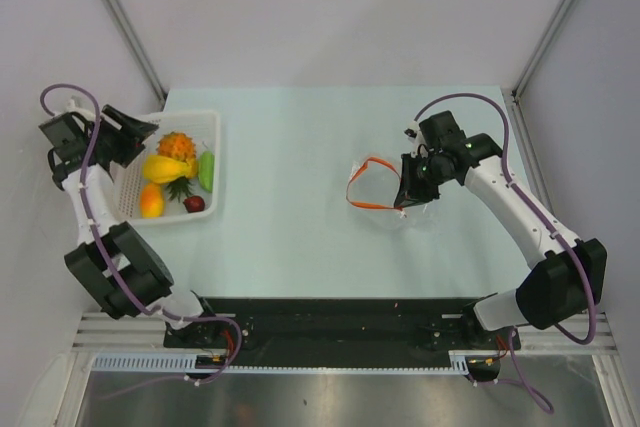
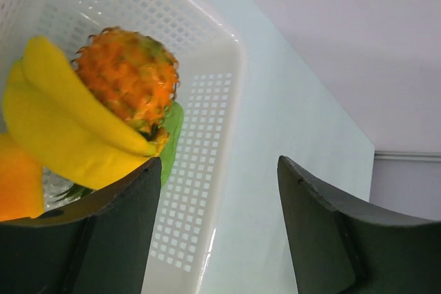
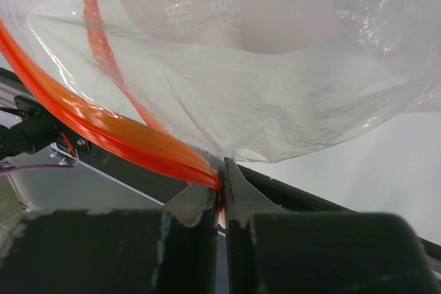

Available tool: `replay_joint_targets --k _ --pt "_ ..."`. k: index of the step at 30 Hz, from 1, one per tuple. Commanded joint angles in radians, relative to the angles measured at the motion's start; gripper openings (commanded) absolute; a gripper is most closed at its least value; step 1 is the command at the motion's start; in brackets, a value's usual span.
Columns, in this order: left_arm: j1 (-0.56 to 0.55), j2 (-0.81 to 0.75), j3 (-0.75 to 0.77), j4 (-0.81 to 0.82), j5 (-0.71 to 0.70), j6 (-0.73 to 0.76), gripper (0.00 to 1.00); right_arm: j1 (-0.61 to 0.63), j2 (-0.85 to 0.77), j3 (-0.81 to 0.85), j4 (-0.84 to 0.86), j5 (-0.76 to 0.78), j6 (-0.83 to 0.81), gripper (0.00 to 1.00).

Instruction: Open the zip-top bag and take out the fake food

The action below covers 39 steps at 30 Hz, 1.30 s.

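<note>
Findings, left side: your left claw point(image 1: 128, 137) stands with its jaws wide apart and nothing between them. It hangs over the left side of the white perforated basket point(image 1: 190, 116), which sits at the left edge of the pale tabletop point(image 1: 290, 137). In the left wrist view the two dark fingers point(image 2: 117, 232) frame the basket's wall and the bare tabletop beyond it.

All the fake food you can see lies inside that basket. The orange pineapple point(image 1: 177, 146) rests against the yellow bananas point(image 1: 160, 167), and its green crown points towards the near wall. The green piece point(image 1: 206, 169) lies just beside them on the right. The orange piece point(image 1: 151, 201) and the small red fruit point(image 1: 194, 204) sit along the near side.

Findings, right side: your right claw point(image 1: 408, 193) is closed tight on the zip-top bag point(image 1: 415, 215), well apart from the basket on the right half of the tabletop. The right wrist view shows the fingertips point(image 3: 238, 191) pressed together on the bag's edge, right where the orange-red zip strip point(image 3: 117, 135) runs in. From above, the strip curves out to the left of the claw in an open loop, so the mouth is parted. The clear film below the claw appears to rest on the tabletop, though the view is too faint for you to rely on that.
</note>
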Motion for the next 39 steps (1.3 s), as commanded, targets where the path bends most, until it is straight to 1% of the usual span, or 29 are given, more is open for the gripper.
replay_joint_targets --k 1,2,5,6,8,9,11,12,14,15,17,18,20,21,24,26,31,35,37,38,39 --pt "-0.089 -0.112 -0.011 -0.019 -0.106 0.017 0.72 0.005 -0.007 0.034 0.014 0.005 0.007 0.08" --pt "-0.106 -0.127 -0.014 -0.016 -0.110 0.016 0.72 0.002 -0.009 0.033 0.014 0.007 0.005 0.08" --pt "-0.215 -0.179 -0.035 -0.012 -0.133 0.008 0.72 0.004 -0.010 0.031 0.017 0.010 0.005 0.07" --pt "-0.294 -0.192 -0.053 -0.008 -0.156 0.005 0.71 0.004 -0.009 0.031 0.017 0.010 0.007 0.07" --pt "-0.385 -0.223 -0.080 0.009 -0.185 -0.009 0.71 0.002 -0.007 0.032 0.023 0.011 0.008 0.08" --pt "-0.487 -0.248 -0.107 0.032 -0.202 -0.019 0.71 0.002 -0.006 0.032 0.022 0.014 0.009 0.07" --pt "-0.595 -0.262 -0.123 0.044 -0.259 -0.021 0.71 -0.001 -0.006 0.040 0.025 0.019 0.013 0.08" --pt "-0.714 -0.270 -0.121 0.049 -0.276 -0.009 0.70 -0.002 -0.007 0.042 0.026 0.020 0.013 0.08" --pt "-0.824 -0.269 -0.113 0.047 -0.328 0.010 0.70 -0.013 -0.004 0.052 0.032 0.025 0.013 0.08" --pt "-0.919 -0.269 -0.101 0.044 -0.339 0.023 0.70 -0.021 0.000 0.057 0.034 0.025 0.012 0.08" --pt "-1.000 -0.272 -0.098 0.055 -0.374 0.027 0.70 -0.053 0.014 0.085 0.034 0.037 0.012 0.08" --pt "-1.074 -0.272 -0.098 0.063 -0.380 0.025 0.70 -0.068 0.020 0.097 0.028 0.045 0.010 0.08" --pt "-1.137 -0.261 -0.089 0.072 -0.386 0.034 0.70 -0.097 0.028 0.133 0.020 0.057 0.010 0.08" --pt "-1.190 -0.252 -0.069 0.066 -0.386 0.054 0.70 -0.132 0.031 0.143 0.017 0.072 0.010 0.08" --pt "-1.272 -0.215 -0.026 0.020 -0.377 0.091 0.70 -0.186 0.051 0.189 0.000 0.120 0.005 0.09" --pt "-1.307 -0.204 -0.018 0.012 -0.360 0.094 0.69 -0.199 0.066 0.221 -0.012 0.163 -0.007 0.09" --pt "-1.357 -0.223 -0.023 0.020 -0.348 0.080 0.69 -0.196 0.134 0.281 -0.009 0.269 -0.005 0.09" --pt "-1.367 -0.281 -0.046 -0.008 -0.356 0.099 0.69 -0.185 0.177 0.353 -0.018 0.426 -0.004 0.10" --pt "-1.367 -0.311 -0.060 -0.043 -0.386 0.112 0.69 -0.165 0.200 0.379 -0.015 0.495 -0.019 0.11" --pt "-1.367 -0.325 -0.072 -0.058 -0.397 0.128 0.70 -0.154 0.207 0.387 -0.012 0.578 -0.028 0.12" --pt "-1.367 -0.359 -0.080 -0.084 -0.421 0.134 0.70 -0.138 0.214 0.393 -0.006 0.621 -0.057 0.13"
